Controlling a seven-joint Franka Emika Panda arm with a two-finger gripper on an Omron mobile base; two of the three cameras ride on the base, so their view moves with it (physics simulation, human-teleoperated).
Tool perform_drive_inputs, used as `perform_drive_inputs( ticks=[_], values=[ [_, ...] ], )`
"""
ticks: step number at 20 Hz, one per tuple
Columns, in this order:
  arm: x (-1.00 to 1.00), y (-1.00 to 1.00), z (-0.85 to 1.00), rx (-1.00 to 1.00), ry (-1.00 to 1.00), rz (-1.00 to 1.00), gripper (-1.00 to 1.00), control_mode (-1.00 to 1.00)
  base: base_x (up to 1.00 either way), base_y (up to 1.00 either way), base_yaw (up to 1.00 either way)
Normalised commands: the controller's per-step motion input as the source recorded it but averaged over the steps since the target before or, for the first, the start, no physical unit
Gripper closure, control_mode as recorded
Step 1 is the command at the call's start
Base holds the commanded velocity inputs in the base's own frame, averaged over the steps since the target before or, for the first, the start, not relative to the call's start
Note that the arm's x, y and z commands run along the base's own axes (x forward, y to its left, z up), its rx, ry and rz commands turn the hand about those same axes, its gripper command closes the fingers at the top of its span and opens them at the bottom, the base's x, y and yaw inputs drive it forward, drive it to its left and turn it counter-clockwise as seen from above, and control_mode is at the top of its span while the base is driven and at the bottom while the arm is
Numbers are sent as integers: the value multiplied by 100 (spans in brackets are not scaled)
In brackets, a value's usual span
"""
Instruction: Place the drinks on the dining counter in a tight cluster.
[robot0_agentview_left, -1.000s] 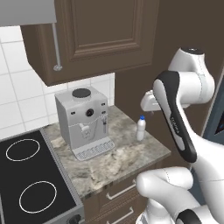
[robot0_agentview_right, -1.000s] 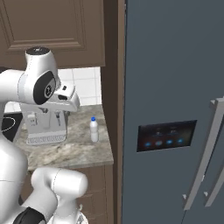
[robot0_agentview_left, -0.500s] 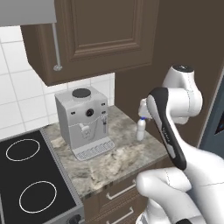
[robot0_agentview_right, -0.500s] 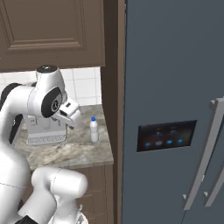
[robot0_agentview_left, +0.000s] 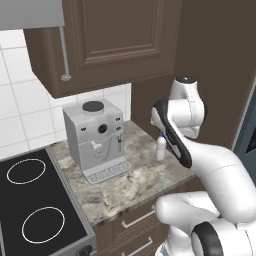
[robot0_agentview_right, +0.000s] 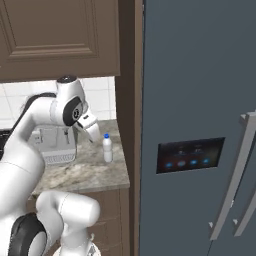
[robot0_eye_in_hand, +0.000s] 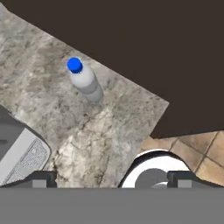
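A small white bottle with blue cap (robot0_agentview_right: 107, 148) stands upright on the marbled countertop (robot0_agentview_right: 82, 171), near its right end. The coffee machine (robot0_agentview_right: 55, 144) sits at its nine o'clock, well apart. The arm's hand (robot0_agentview_right: 89, 127) hangs at the bottle's eleven o'clock, clear of it.

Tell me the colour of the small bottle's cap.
Blue, on the small white bottle; clearest in the hand view.
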Motion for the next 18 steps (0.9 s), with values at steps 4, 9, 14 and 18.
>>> perform_drive_inputs(
  ticks=[4, 9, 14, 18],
  values=[
    [93, -1, -24, 0, 0, -11, -100, -100, 0, 0, 0],
    [48, 0, -46, 0, 0, -6, -100, -100, 0, 0, 0],
    [18, 0, -65, 0, 0, -3, -100, -100, 0, 0, 0],
    [25, 0, -44, 0, 0, -1, -100, -100, 0, 0, 0]
  ],
)
